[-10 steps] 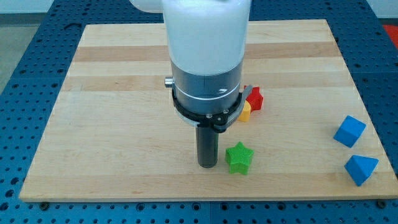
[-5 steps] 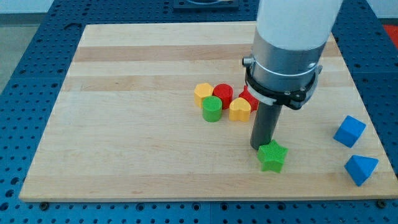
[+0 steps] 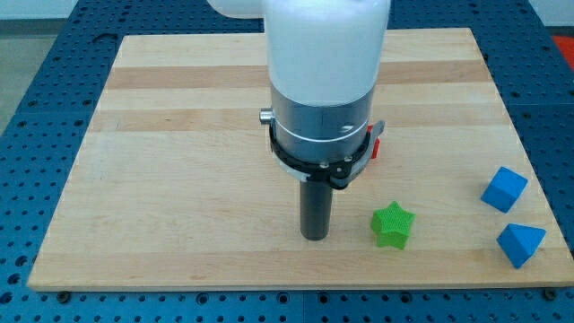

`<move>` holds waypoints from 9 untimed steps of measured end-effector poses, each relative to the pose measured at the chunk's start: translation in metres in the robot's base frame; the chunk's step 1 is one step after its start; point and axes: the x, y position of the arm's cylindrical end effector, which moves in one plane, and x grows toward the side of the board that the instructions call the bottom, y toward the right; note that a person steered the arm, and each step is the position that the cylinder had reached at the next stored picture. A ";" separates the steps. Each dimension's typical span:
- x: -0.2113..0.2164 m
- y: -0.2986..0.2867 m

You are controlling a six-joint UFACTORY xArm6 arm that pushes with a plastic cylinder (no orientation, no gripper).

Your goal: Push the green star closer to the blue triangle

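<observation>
The green star [image 3: 393, 224] lies on the wooden board [image 3: 179, 179] near the view's bottom, right of centre. The blue triangle [image 3: 519, 243] sits at the view's bottom right, well to the right of the star. My tip [image 3: 314, 237] rests on the board to the left of the star, with a clear gap between them. The arm's white and grey body hides the board's middle behind it.
A blue cube [image 3: 503, 188] sits just above the blue triangle near the board's right edge. A sliver of a red block [image 3: 376, 149] shows past the arm's right side; other blocks in the middle are hidden behind the arm.
The star was pushed right from about the board's centre bottom. My tip then left the star's upper left and swung back to the left, now apart from it.
</observation>
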 end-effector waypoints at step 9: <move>0.004 0.171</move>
